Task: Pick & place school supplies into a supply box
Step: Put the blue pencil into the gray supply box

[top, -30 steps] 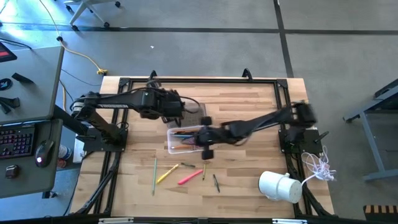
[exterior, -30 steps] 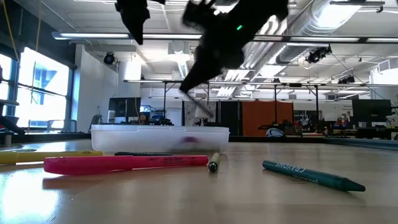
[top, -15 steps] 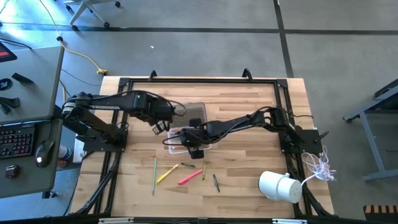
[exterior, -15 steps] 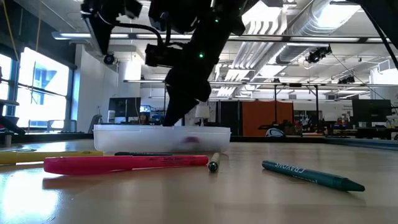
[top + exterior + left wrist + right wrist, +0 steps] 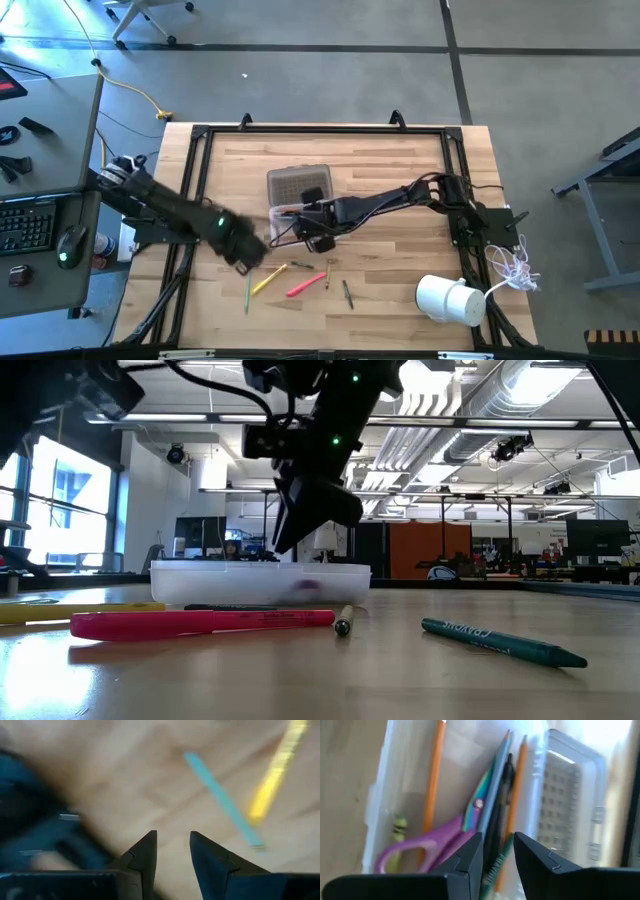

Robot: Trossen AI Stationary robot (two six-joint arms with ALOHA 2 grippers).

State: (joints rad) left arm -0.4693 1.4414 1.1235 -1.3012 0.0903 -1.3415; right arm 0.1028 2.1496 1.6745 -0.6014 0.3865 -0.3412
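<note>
Two pincers, two jobs: one over the box, one heading for the loose pens

Several supplies already lie inside the supply box (image 5: 455, 785): the purple-handled scissors (image 5: 427, 847), two orange pencils and a dark pen between them, all laid lengthwise because the clear case is only about as long as they are. Its ribbed lid (image 5: 299, 183) is swung back flat on the surface (image 5: 400, 160), which leaves the tray open from above.

Our right pincer (image 5: 312, 222) hangs directly over that tray. In its wrist view the two dark fingers stand a little apart with nothing clamped between them, and a green pencil tip shows just below the gap. We judge this to be a release, though we cannot tell whether the pencil has fully settled.

Our left pincer (image 5: 240, 254) is low over the wood, away from the box and near the items not yet collected: a green pencil (image 5: 248, 278), a yellow marker (image 5: 269, 278), a pink-red marker (image 5: 305, 284) and two short dark pencils (image 5: 347, 293). Its fingers are spread and hold nothing. Its wrist view is smeared, but a light blue-green pencil (image 5: 220, 800) and the yellow marker lie ahead of the tips.

We read this split as deliberate — one arm unloads while the other lines up the next pick. The thin pens lie flat, so a grasp across the shaft looks safest.
</note>
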